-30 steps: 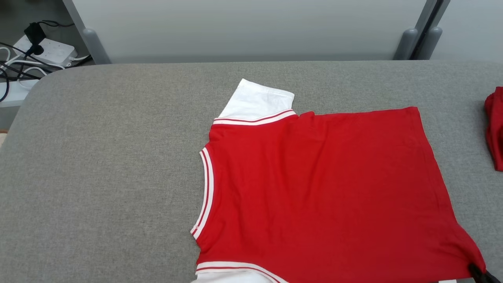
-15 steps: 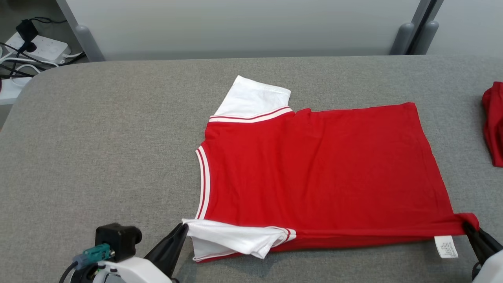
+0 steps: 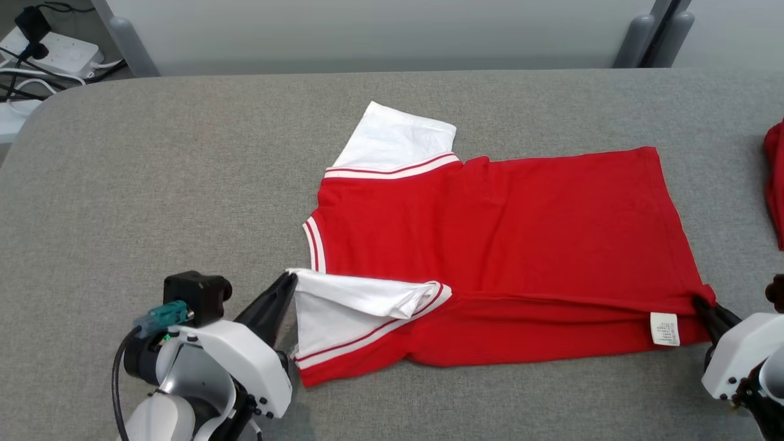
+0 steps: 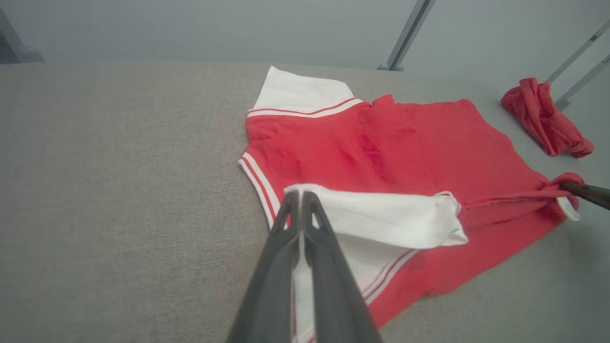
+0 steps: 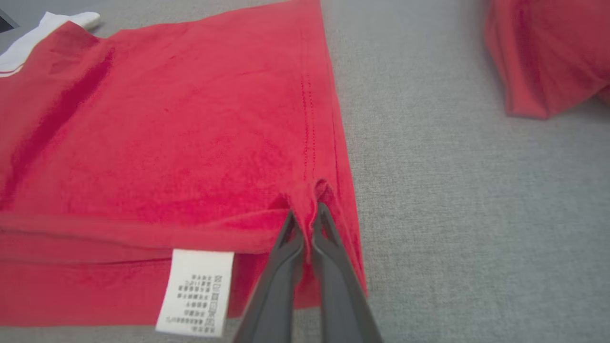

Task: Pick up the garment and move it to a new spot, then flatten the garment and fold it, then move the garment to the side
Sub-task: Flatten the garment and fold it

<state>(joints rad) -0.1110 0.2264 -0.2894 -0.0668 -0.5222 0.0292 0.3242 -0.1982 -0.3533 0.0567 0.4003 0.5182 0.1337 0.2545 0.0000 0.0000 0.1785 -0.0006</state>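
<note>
The garment [image 3: 490, 226] is a red shirt with white sleeves and red-white striped trim, lying on the grey table [image 3: 153, 184]. Its near edge is lifted and folded back over the body. My left gripper [image 3: 289, 283] is shut on the near white sleeve [image 4: 381, 214], at the garment's left end. My right gripper [image 3: 698, 301] is shut on the near hem corner [image 5: 314, 190], at the right end, beside a white care label [image 3: 664, 329]. The far white sleeve [image 3: 398, 138] lies flat.
Another crumpled red cloth [image 4: 545, 116] lies at the table's far right edge [image 3: 776, 184]. A power strip with cables [image 3: 43, 52] sits off the table at the far left. Grey posts [image 3: 640, 40] stand behind the table.
Both grippers have carried the garment's near edge away from me, over the body, so the fold is deeper. The head camera has shifted too.
</note>
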